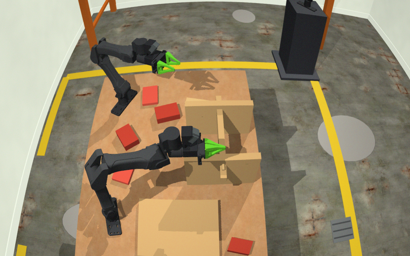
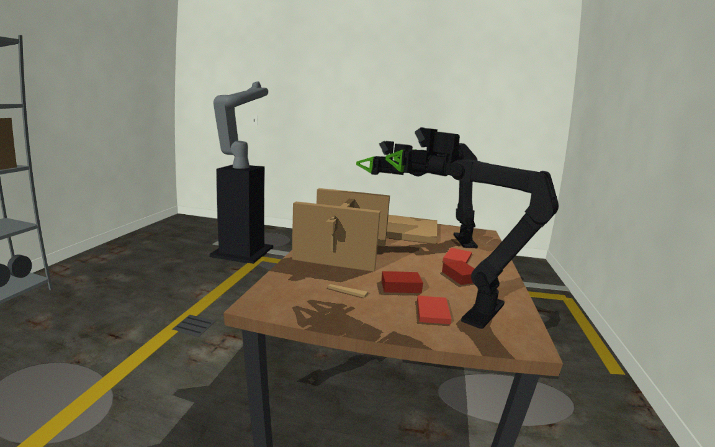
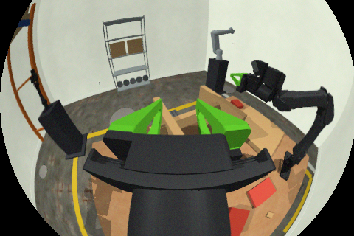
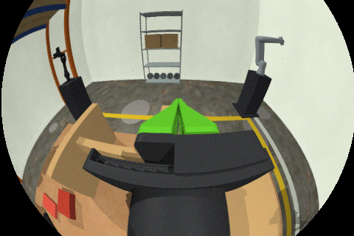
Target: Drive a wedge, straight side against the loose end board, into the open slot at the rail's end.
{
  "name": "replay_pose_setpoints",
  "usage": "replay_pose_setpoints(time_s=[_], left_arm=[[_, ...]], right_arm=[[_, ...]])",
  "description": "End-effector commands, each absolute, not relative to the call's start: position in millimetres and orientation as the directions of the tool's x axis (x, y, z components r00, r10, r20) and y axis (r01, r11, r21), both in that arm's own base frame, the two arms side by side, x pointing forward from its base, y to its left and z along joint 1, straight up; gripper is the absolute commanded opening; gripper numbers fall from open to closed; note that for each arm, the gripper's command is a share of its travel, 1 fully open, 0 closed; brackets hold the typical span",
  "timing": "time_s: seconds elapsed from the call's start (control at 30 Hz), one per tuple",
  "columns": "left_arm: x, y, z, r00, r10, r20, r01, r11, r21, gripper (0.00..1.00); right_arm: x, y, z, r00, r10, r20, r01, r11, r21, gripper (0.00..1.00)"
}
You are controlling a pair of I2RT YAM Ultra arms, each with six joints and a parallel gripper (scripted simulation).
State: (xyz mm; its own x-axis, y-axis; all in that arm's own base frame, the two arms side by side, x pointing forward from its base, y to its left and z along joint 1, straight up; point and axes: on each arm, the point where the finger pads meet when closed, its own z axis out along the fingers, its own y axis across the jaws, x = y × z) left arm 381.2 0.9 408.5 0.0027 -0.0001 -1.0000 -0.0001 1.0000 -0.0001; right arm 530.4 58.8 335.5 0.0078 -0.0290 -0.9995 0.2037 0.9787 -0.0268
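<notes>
Two tan end boards stand upright on the table: the far board (image 1: 200,117) (image 2: 304,239) (image 4: 79,155) and the near board (image 1: 244,168) (image 2: 373,211). The rail (image 1: 220,125) (image 4: 110,149) runs between them, and its ends poke out through both. A small peg-like piece stands on the rail end (image 1: 223,174) outside the near board. The other rail end (image 2: 333,224) is too small to judge for a wedge. A loose wedge (image 2: 347,290) lies on the table outside the far board. My left gripper (image 1: 177,66) (image 3: 179,102) is open and empty above the back of the table. My right gripper (image 1: 225,148) (image 4: 178,102) is shut and empty above the rail.
Several red blocks (image 1: 150,95) (image 1: 167,112) (image 1: 127,137) lie between the arms' bases and the boards. A low tan platform (image 1: 177,219) lies in front of the near board, with another red block (image 1: 240,245) beside it.
</notes>
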Motion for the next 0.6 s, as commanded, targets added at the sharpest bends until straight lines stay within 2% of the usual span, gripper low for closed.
replay_pose_setpoints(time_s=[0.0, 0.2, 0.57], left_arm=[[382, -2, 434, 0.062, -0.002, -0.998, 0.005, 1.000, -0.002, 0.46], [382, -2, 434, 0.062, -0.002, -0.998, 0.005, 1.000, -0.002, 0.46], [382, -2, 434, 0.062, -0.002, -0.998, 0.005, 1.000, -0.002, 0.46]], right_arm=[[533, 65, 342, 0.018, -0.024, -1.000, 0.195, 0.981, -0.020, 0.00], [540, 58, 338, -0.003, -0.017, -1.000, 0.200, 0.980, -0.017, 0.00], [553, 63, 269, -0.373, 0.027, -0.927, 0.157, 0.987, -0.034, 0.00]])
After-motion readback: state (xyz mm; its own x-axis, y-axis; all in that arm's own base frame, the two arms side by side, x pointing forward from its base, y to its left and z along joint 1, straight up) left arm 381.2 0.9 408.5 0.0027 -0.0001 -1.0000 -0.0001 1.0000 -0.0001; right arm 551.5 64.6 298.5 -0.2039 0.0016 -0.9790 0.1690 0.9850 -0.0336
